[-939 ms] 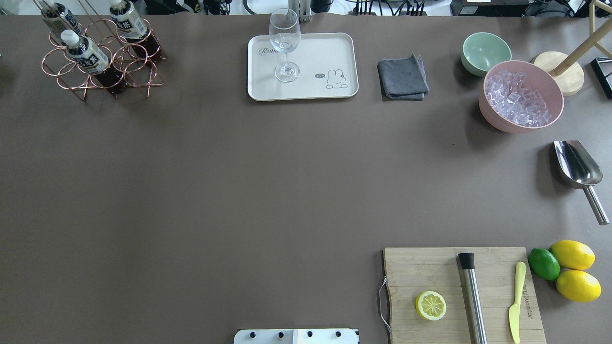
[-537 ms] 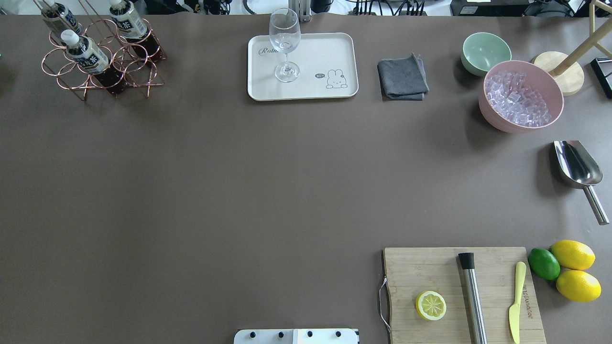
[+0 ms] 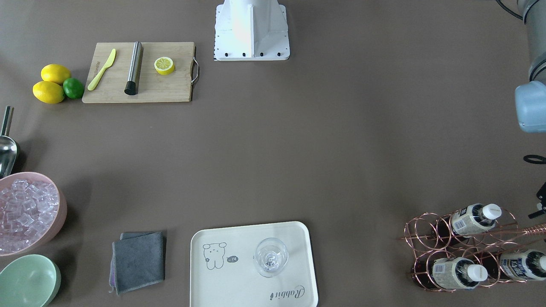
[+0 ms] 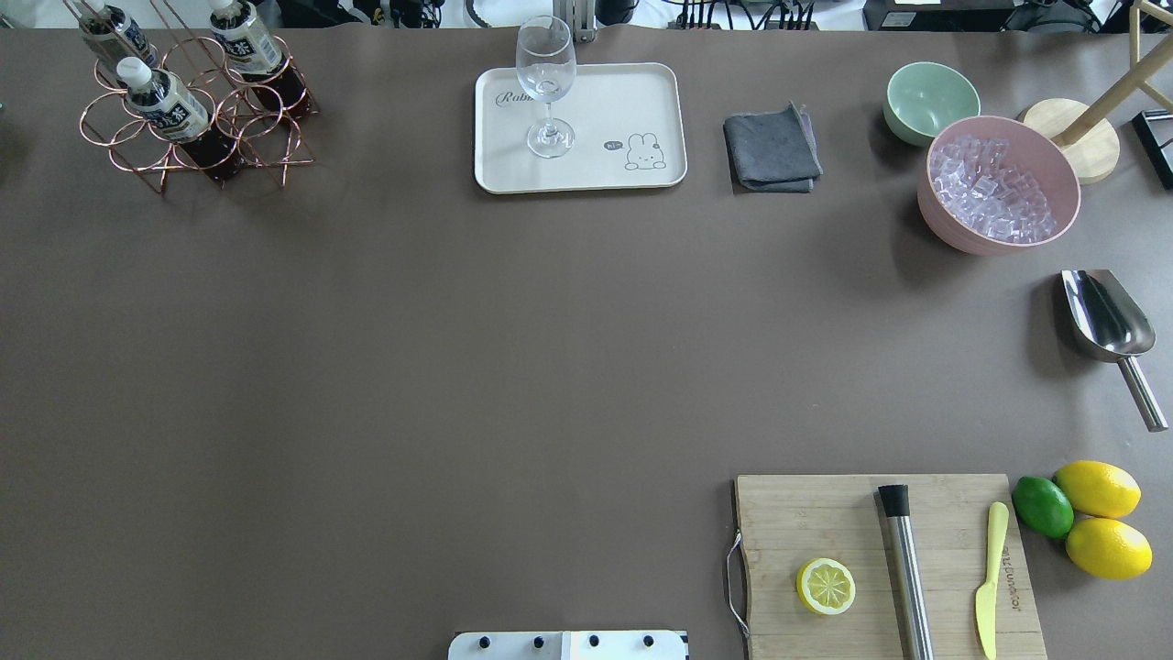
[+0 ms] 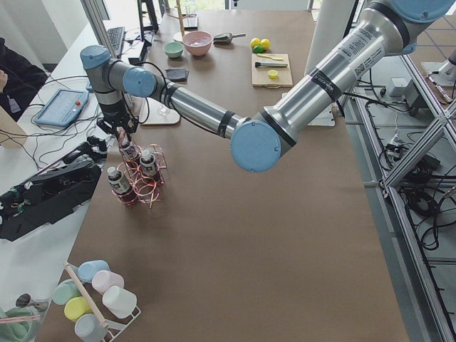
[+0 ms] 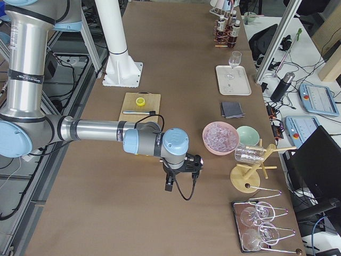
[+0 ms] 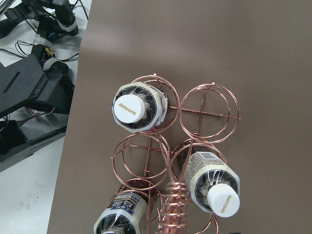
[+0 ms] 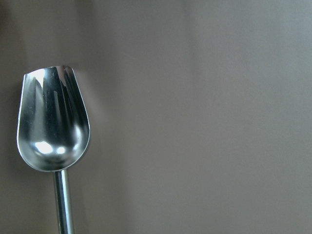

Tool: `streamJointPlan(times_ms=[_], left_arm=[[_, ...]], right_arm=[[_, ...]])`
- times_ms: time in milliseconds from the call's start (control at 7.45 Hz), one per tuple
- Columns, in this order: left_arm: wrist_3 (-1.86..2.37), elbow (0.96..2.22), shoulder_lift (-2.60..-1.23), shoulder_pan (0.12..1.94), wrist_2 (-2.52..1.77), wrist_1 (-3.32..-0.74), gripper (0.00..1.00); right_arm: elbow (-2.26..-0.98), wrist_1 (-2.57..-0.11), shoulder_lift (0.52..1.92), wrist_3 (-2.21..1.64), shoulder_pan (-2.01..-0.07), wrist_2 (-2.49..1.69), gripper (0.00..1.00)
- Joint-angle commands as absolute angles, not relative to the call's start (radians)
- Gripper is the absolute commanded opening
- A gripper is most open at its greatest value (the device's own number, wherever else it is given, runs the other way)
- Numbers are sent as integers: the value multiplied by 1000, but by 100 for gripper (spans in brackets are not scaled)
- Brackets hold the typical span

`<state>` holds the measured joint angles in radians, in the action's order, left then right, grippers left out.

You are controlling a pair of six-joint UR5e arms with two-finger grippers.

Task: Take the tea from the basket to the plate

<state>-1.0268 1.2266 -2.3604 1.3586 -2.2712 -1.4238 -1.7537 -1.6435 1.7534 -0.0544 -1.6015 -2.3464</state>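
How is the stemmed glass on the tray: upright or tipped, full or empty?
Upright and empty. The glass stands on its foot on the tray, and its clear bowl shows no liquid in either table view.

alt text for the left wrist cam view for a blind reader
Straight-down look at a copper wire basket on a brown table, holding three white-capped tea bottles: one top left, one lower right, one cut off at the bottom edge. Two ring cells in view are empty.
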Motion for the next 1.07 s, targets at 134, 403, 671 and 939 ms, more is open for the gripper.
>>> streamJointPlan(times_ms=[134, 403, 671, 939], left_arm=[[-1031, 1247, -2367, 1379, -2278, -1408, 0], [-1034, 1370, -2352, 1419, -2286, -1285, 0], [-1034, 1666, -2253, 1434, -2286, -1128, 0], [-1034, 1825, -2192, 1449, -2286, -1112, 0]], right_arm=[[-1755, -1644, 1753, -55, -1601, -2355, 100], [-1755, -1643, 1753, -55, -1601, -2355, 100], [-1755, -1643, 1753, -55, -1601, -2355, 100], [-1755, -1643, 1753, -55, -1603, -2358, 100]])
